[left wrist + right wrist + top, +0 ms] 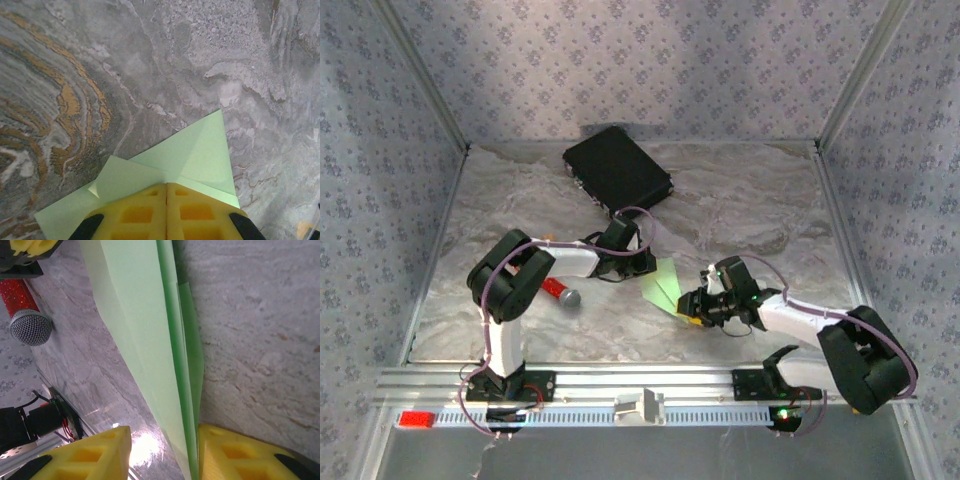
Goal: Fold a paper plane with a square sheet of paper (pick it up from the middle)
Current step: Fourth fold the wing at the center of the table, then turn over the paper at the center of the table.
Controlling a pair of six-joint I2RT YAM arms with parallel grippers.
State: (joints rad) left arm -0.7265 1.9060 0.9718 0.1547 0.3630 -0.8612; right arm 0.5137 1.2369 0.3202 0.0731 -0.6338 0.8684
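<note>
No text, brand, number or sign is legible in any view. The small red patch (pixel 417 419) on the front rail (pixel 580 414) is too small to show whether it carries any print.
</note>
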